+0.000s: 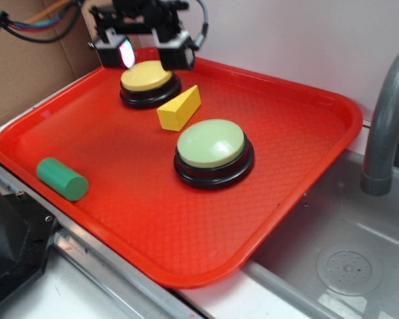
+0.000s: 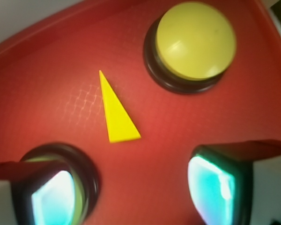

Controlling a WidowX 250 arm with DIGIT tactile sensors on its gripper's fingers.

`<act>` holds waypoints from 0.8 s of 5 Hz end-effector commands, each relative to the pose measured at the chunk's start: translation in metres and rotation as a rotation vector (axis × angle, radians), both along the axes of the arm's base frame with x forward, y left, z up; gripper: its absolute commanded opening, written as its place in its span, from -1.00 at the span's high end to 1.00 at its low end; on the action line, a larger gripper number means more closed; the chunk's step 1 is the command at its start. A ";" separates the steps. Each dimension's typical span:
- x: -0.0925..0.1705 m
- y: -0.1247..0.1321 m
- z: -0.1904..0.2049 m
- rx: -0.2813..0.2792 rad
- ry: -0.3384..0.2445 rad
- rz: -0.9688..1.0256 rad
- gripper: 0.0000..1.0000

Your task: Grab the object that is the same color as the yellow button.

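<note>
The yellow wedge (image 1: 179, 108) lay on the red tray (image 1: 306, 159), at about four o'clock from the yellow button (image 1: 146, 77), untouched. The gripper (image 1: 145, 53) hovered above that button, fingers apart. It looked light, rigid and smooth; its upright rectangular faces seemed the best hold.

A red tray (image 1: 106, 133) with a fine grid texture holds a yellow wedge (image 1: 179, 108), a yellow-topped button (image 1: 147, 78) on black, a pale green-topped button (image 1: 211, 143), and a green cylinder (image 1: 62, 179).
</note>
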State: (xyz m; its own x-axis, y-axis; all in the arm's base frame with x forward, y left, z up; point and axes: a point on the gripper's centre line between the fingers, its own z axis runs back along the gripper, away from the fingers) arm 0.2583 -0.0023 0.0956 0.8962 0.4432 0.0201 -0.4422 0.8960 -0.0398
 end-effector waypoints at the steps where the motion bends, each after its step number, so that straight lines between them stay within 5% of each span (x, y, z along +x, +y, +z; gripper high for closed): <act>1: 0.033 0.005 -0.034 -0.036 -0.023 0.007 -1.00; 3: 0.035 0.001 -0.067 -0.017 -0.032 0.038 -1.00; 4: 0.031 -0.002 -0.064 -0.002 -0.059 0.016 1.00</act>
State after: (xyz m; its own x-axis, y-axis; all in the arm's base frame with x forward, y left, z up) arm 0.2838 -0.0075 0.0187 0.8842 0.4665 0.0234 -0.4652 0.8841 -0.0445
